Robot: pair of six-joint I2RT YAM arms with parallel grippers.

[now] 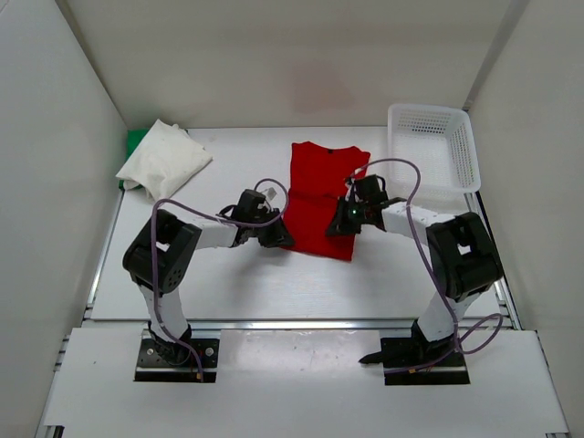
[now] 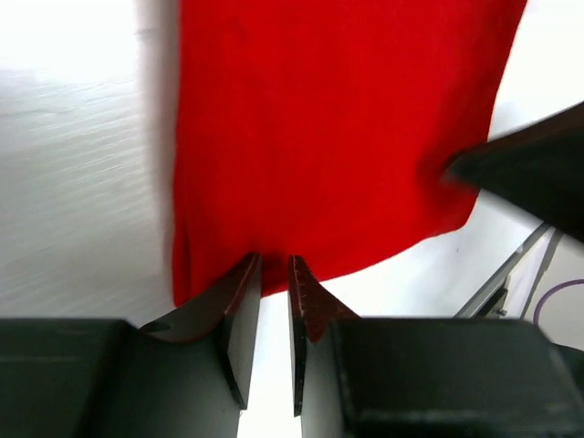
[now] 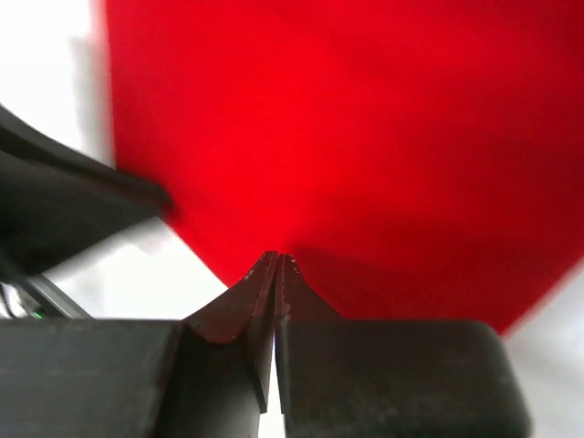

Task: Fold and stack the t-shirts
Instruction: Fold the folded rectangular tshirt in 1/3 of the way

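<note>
The red shirt point(image 2: 338, 128) is spread flat just ahead of both pairs of fingers, with its near hem at their tips. The left gripper point(image 2: 276, 266) is held with its fingers a narrow gap apart and the hem right at the tips. Whether any cloth lies between them cannot be told. The right gripper point(image 3: 276, 259) is closed tight, its tips meeting at the hem toward the right end, but a pinch on cloth is not confirmed. The white shirt point(image 1: 166, 157) is piled on the green shirt point(image 1: 135, 142), well apart, far beyond and to the left of the left fingers.

Several faults are judged possible. If a lift is begun while the left fingers are parted, the hem could slip out and only one side would rise, so the shirt would be dragged askew and the fold skewed. The right fingers may have been shut beside the cloth and caught nothing. With both grippers near each other, contact could be caused by any inward motion.
</note>
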